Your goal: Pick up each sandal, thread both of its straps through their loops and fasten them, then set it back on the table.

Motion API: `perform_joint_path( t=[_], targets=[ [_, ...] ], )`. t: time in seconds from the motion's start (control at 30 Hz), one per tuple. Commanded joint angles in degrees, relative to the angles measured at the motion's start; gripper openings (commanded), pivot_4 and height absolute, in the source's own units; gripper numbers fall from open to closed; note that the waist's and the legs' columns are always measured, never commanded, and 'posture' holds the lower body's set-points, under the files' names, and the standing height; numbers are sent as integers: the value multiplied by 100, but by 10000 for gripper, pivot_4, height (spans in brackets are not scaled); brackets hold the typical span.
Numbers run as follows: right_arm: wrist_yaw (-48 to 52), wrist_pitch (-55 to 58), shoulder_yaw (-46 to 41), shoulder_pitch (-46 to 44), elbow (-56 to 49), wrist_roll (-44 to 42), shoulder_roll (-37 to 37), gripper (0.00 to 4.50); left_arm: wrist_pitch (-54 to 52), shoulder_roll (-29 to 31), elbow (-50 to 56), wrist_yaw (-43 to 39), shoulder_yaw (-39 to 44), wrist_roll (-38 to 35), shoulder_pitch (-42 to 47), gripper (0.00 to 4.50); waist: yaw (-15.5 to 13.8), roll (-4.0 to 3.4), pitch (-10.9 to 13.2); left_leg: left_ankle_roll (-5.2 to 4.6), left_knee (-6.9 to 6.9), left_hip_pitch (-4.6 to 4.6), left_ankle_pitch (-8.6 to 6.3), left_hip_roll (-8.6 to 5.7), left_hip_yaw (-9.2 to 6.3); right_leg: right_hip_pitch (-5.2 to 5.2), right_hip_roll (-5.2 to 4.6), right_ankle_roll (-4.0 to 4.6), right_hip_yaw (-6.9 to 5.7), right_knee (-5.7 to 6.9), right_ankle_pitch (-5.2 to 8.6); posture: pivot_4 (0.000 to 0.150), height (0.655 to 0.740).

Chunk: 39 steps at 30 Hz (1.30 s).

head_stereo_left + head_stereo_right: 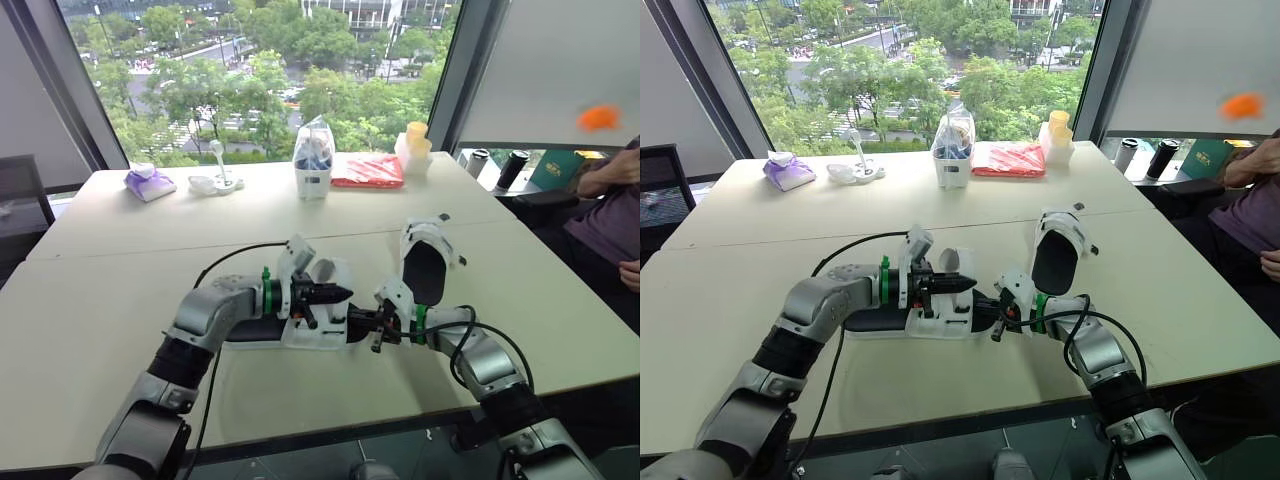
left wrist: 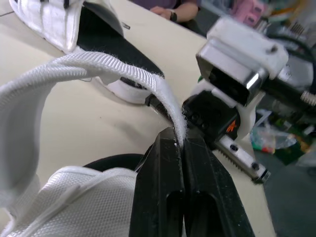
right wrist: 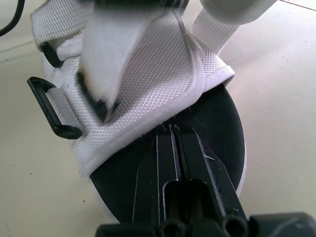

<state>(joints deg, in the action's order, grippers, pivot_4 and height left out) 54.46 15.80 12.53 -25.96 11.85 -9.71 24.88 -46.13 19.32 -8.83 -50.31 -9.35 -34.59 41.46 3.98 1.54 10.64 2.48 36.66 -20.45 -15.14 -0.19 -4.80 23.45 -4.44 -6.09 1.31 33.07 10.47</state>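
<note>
- The white mesh sandal with a black sole (image 1: 318,336) lies flat on the pale table (image 1: 100,300), between the two arms and close to the near edge.
- The left gripper (image 1: 336,293) is pinched tight on the white webbing strap (image 2: 98,66), close to its frayed free end. The strap arches up clear of the shoe, probably so that the end can be steered towards a loop.
- The right gripper (image 3: 170,133) has its fingers pressed together over the black footbed, with the tips at the hem of the mesh upper. It looks set there to steady the shoe, but I cannot tell whether it nips the hem.
- A black plastic loop (image 3: 49,111) sits on the side of the upper with nothing through it.
- The second white sandal (image 1: 425,262) waits just beyond the right arm, its straps loose.
- At the far edge stands a clear plastic bag (image 1: 313,160) in a white base — dark blue and white items inside, too small to name.
- Beside it lies a flat red packet (image 1: 367,170).
</note>
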Motion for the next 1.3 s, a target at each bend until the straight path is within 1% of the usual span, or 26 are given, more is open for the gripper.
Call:
perform_joint_path(
  t=[0.03, 0.33, 0.57, 0.73, 0.9, 1.13, 1.3],
  targets=[
    [28, 270, 344, 234, 326, 255, -39, 0, -459, -65, 21, 35, 496, -397, 279, 454, 8, 0, 0, 0, 0, 1, 0, 0, 0, 0, 0, 0, 0, 0, 0, 1500, 7400],
    [91, 243, 362, 191, 400, 305, -33, 0, -1502, -29, 108, -5, 747, -798, 128, 454, 11, 0, -1, -2, -53, 16, 1, 0, 0, 14, 2, -1, 0, 9, -1, 1500, 7400],
    [86, 240, 366, 217, 367, 306, -27, 0, -1395, 198, 246, -164, 338, -462, -159, 454, 6, 0, -1, -1, -51, 15, 1, 0, -1, 15, 2, 0, 0, 7, 0, 1500, 7400],
    [74, 231, 366, 220, 370, 312, -32, 0, -1589, 210, 194, -225, 461, -576, -85, 454, 11, 0, -1, -1, -51, 14, 1, 0, 0, 14, 1, 0, 0, -2, 0, 1500, 7400],
    [60, 214, 364, 210, 389, 316, -50, 0, -1609, 268, 221, -302, 360, -488, -99, 454, 11, 0, -1, -1, -52, 13, 1, 0, 0, 15, 1, 1, 0, -2, 0, 1500, 7400],
    [49, 212, 365, 214, 380, 321, -53, 0, -2010, 89, 275, -157, 652, -816, -128, 454, 12, 0, -1, 0, -52, 13, 1, 0, 0, 16, 1, 1, 0, -2, 0, 1500, 7400],
    [48, 205, 370, 229, 381, 325, -52, 0, -2111, 116, 334, -123, 686, -844, -136, 454, 12, 0, -1, 0, -52, 11, 0, 1, 0, 18, 1, 1, 0, -4, 0, 1500, 7400]
  ],
)
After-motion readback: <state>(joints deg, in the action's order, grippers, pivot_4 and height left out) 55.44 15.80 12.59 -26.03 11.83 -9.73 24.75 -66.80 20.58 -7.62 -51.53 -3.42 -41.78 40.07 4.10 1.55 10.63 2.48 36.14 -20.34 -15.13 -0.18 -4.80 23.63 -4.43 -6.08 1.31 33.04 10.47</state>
